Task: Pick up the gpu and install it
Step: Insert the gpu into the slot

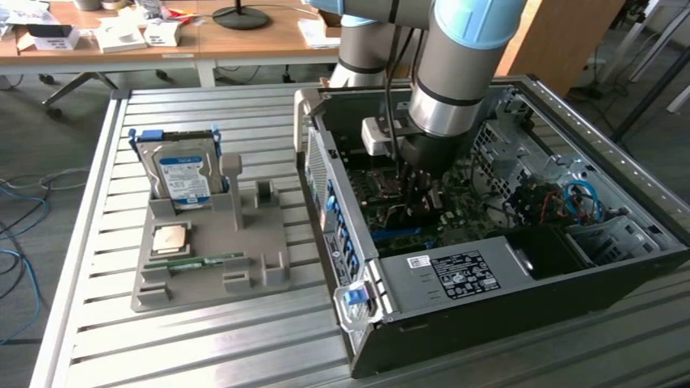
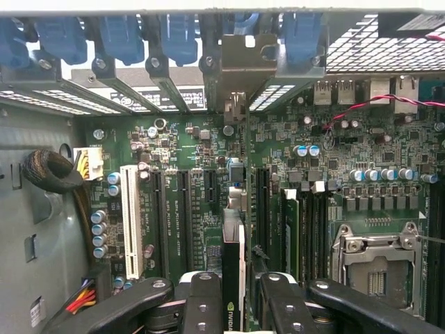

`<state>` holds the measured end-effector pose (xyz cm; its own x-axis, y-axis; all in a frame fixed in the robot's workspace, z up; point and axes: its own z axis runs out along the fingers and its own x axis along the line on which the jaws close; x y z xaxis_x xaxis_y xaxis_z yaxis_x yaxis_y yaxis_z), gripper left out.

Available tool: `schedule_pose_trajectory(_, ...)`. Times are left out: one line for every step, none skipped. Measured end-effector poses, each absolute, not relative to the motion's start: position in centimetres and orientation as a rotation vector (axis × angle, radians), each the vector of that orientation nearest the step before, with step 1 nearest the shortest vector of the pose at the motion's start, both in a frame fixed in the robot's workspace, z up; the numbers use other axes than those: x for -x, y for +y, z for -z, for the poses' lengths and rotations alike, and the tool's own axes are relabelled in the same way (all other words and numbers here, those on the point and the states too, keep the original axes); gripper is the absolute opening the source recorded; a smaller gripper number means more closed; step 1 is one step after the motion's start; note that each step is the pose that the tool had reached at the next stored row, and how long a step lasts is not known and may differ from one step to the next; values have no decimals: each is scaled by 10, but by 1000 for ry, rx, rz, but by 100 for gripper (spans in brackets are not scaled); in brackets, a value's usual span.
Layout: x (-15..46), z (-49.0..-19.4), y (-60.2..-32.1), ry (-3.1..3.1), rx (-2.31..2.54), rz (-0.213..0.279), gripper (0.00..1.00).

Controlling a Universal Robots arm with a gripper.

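In the wrist view the gpu (image 2: 233, 261) shows edge-on as a thin dark card with a small logo, standing upright over the green motherboard (image 2: 188, 139). Its silvery end bracket (image 2: 241, 66) reaches the rear slot openings under the blue latches. My gripper (image 2: 233, 296) is shut on the card, one black finger (image 2: 201, 299) on each side. The card runs along the black expansion slots (image 2: 182, 216); whether it is seated I cannot tell. In the exterior view my gripper (image 1: 418, 179) is down inside the open computer case (image 1: 464, 275).
A white slot (image 2: 129, 219), memory sticks (image 2: 292, 229) and the processor socket (image 2: 375, 268) flank the card. On the slatted table, a grey holder (image 1: 258, 275) carries a blue-labelled hard drive (image 1: 183, 174), a processor chip (image 1: 170, 240) and a green memory stick (image 1: 194, 262). Cables (image 1: 577, 198) lie in the case.
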<state>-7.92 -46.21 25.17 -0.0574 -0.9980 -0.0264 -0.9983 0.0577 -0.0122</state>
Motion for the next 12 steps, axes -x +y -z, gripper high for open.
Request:
schedule_pose_trajectory(79, -252, -462, 2265, 2138, -14, 26)
schedule_pose_trajectory(79, -251, -462, 2264, 2138, -14, 26)
schedule_pose_trajectory(79, -251, -462, 2264, 2138, -14, 26)
schedule_pose_trajectory(79, -251, -462, 2264, 2138, -15, 26)
schedule_pose_trajectory(79, -251, -462, 2265, 2138, -15, 26)
schedule_pose_trajectory(79, -251, -462, 2265, 2138, -15, 26)
schedule_pose_trajectory(79, -251, -462, 2265, 2138, -15, 26)
schedule_pose_trajectory(79, -251, -462, 2265, 2138, -15, 26)
schedule_pose_trajectory(79, -250, -462, 2264, 2138, -15, 26)
schedule_pose_trajectory(79, -250, -462, 2264, 2138, -15, 26)
schedule_pose_trajectory(79, -250, -462, 2264, 2138, -15, 26)
schedule_pose_trajectory(79, -250, -462, 2264, 2138, -15, 26)
